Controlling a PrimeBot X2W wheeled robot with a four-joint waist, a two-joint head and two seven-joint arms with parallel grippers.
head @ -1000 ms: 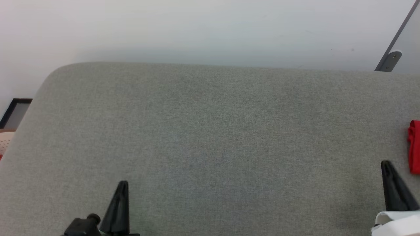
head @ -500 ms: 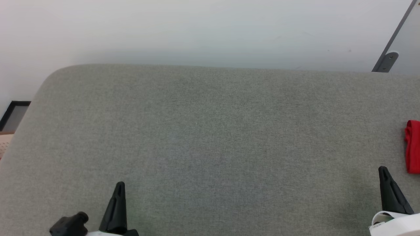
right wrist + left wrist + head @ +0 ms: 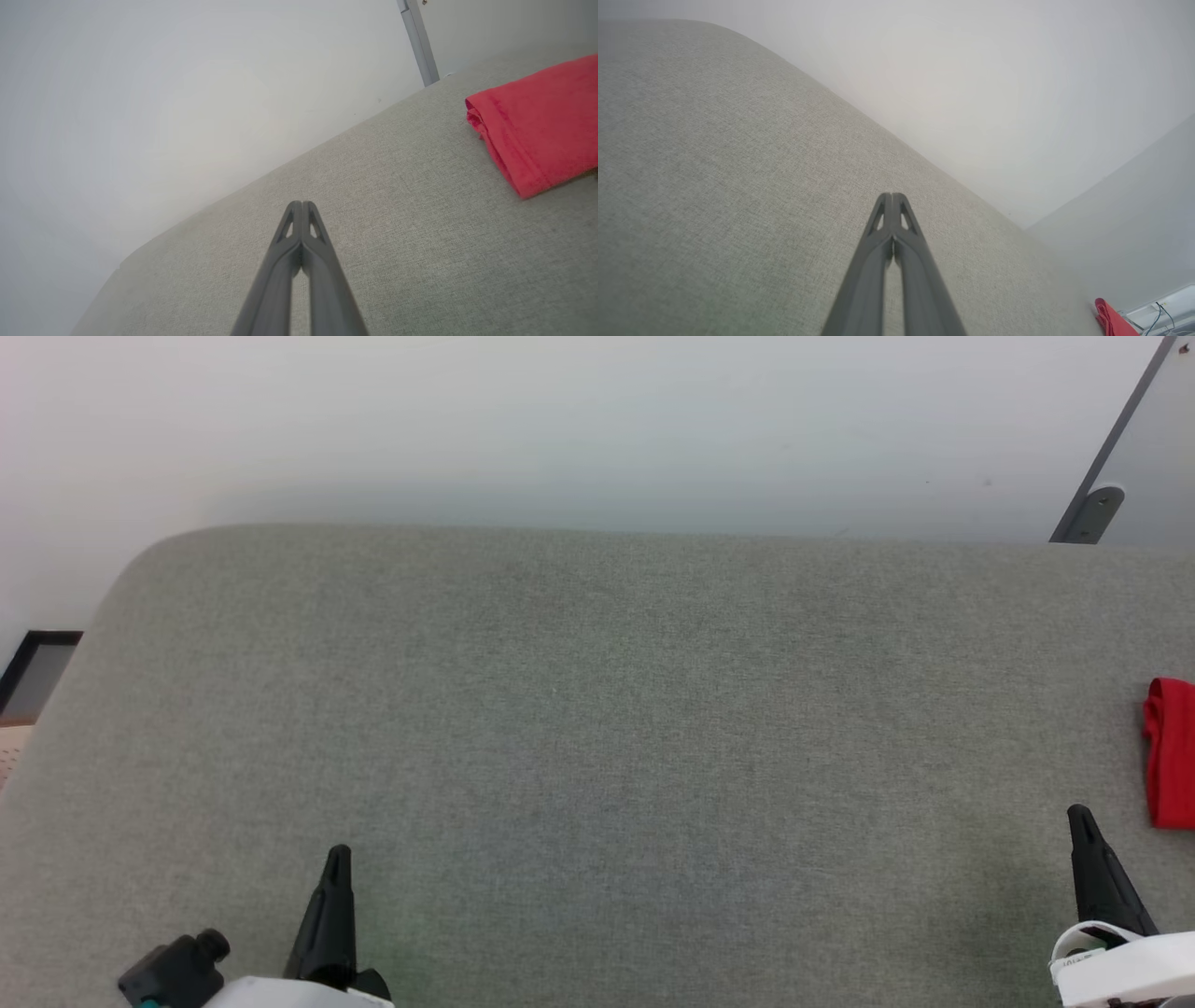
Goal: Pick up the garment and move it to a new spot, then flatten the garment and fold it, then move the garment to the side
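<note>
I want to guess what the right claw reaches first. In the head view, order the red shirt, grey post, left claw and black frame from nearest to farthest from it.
From the right claw:
1. Red shirt, just to its right.
2. Grey post, behind the far edge, right.
3. Left claw, lower left.
4. Black frame, far left.

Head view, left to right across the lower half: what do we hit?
left end effector, fingers together → bare stretch of grey padded surface → right end effector, fingers together → folded red garment, cut off by the right edge.
</note>
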